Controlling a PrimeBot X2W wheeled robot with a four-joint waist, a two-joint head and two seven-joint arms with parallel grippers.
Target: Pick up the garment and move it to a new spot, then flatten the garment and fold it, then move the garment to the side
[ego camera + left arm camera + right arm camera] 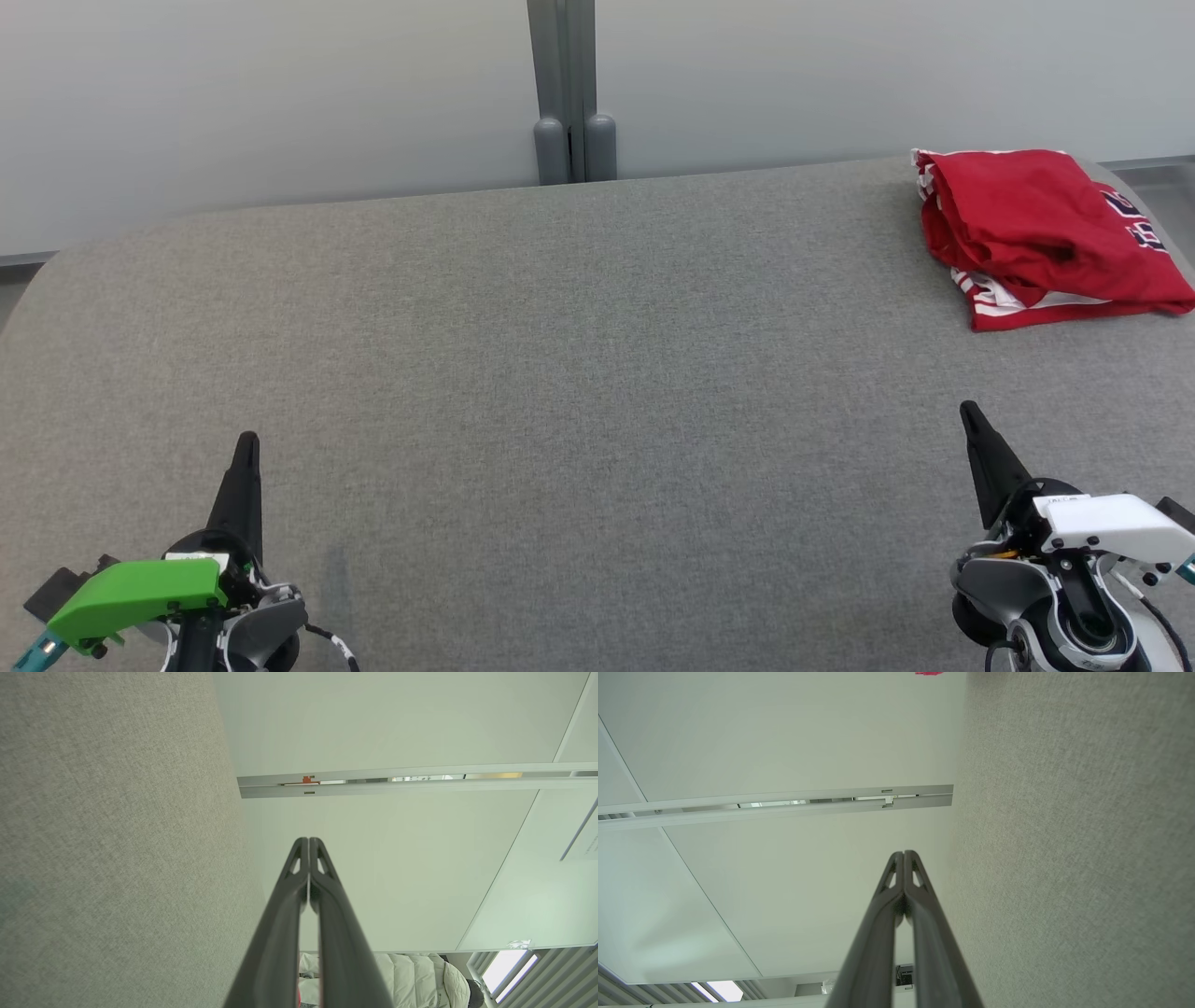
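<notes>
Both are pressed together, pinching nothing: the left claw point(246, 450) at 7 o'clock and the right claw point(972, 417) at 5 o'clock of the grey worktop point(560, 373). The red garment point(1036, 233) lies folded at 2 o'clock, well apart from either.

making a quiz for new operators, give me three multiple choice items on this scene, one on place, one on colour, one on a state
1. Where on the grey fabric table does the red cloth garment lie?
A near left
B centre
C far right

2. What colour is the garment's striped trim?
A white
B blue
C yellow

3. How is the left gripper with its two dark fingers?
A open
B shut, empty
C shut on the garment

Key:
1 C, it lies at the head view's upper right.
2 A, white stripes show along its edges.
3 B, the left wrist view shows its fingers meeting with nothing between.
</notes>
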